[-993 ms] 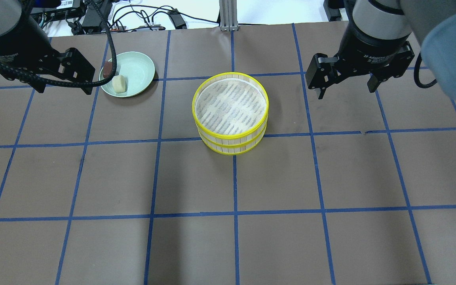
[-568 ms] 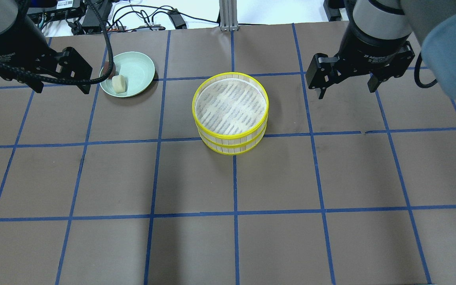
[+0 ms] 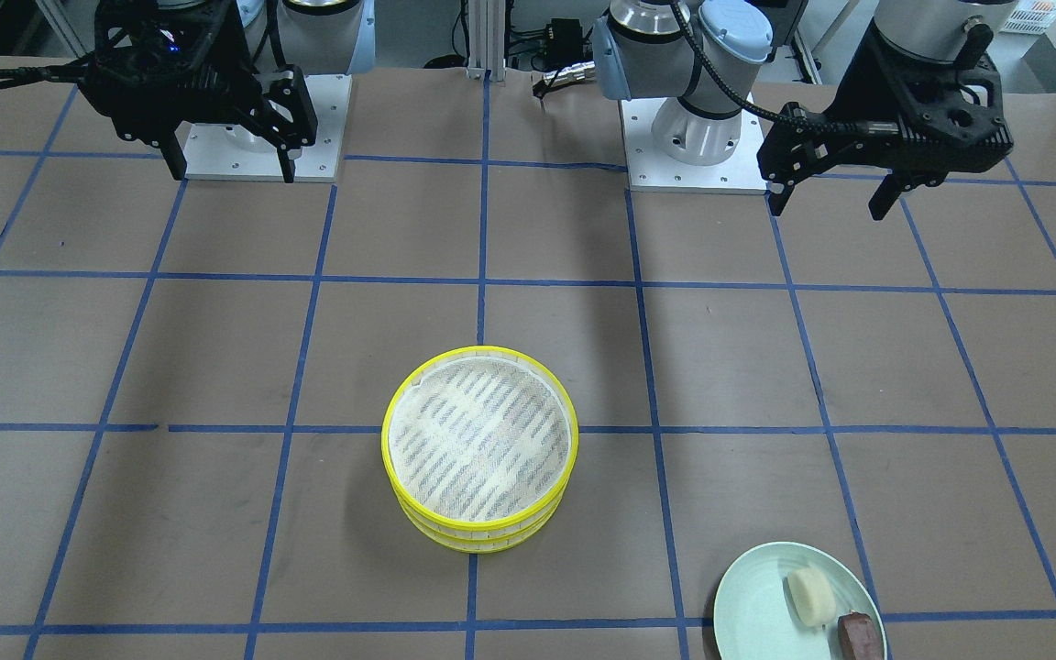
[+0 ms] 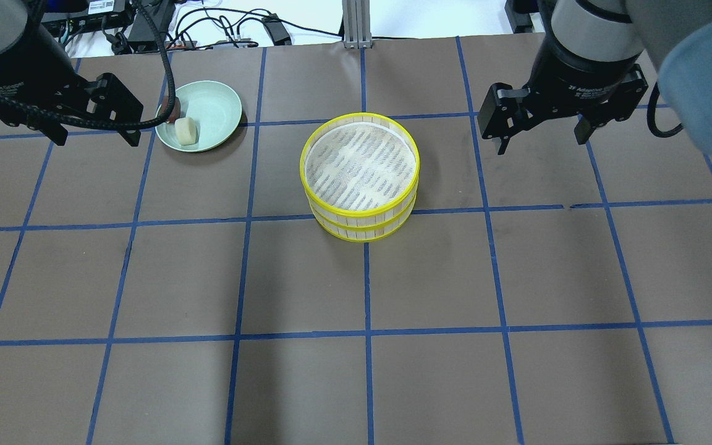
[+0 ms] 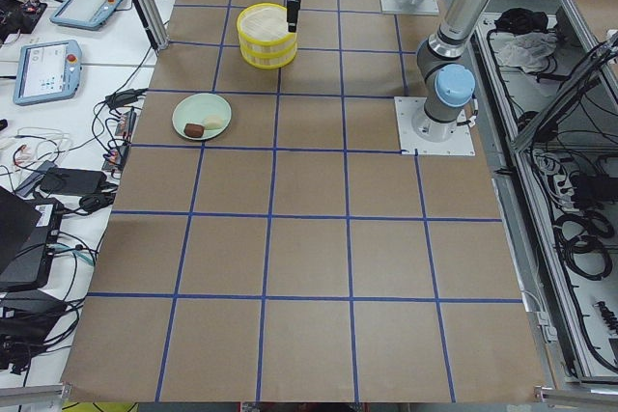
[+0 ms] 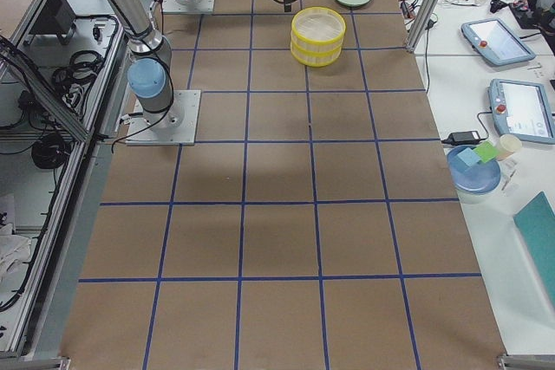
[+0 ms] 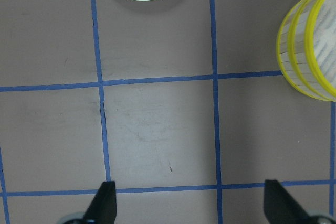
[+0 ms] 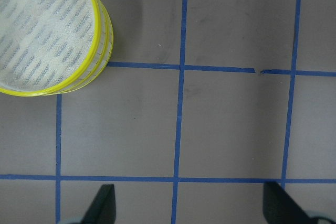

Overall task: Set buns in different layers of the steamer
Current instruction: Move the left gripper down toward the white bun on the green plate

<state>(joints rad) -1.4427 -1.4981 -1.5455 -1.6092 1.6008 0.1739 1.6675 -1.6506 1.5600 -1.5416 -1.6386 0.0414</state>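
The steamer [image 4: 361, 176], two stacked yellow-rimmed trays with mesh liners, stands mid-table and is empty on top; it also shows in the front view [image 3: 480, 449]. The cream-white bun [image 4: 186, 131] and the reddish-brown bun [image 4: 173, 115] lie on a pale green plate [image 4: 214, 108]; in the front view they lie at the lower right, cream [image 3: 810, 596] and brown [image 3: 861, 635]. My left gripper [image 4: 91, 137] is open and empty, hovering left of the plate. My right gripper [image 4: 541, 141] is open and empty, right of the steamer.
Brown table with a blue tape grid. Cables and devices lie beyond the far edge [image 4: 220, 28]. An aluminium post [image 4: 354, 21] stands at the back centre. The arm bases [image 3: 698, 137] are bolted near the robot's side.
My left gripper has drifted slightly left and back, away from the plate. The right gripper, steamer and buns have not moved.
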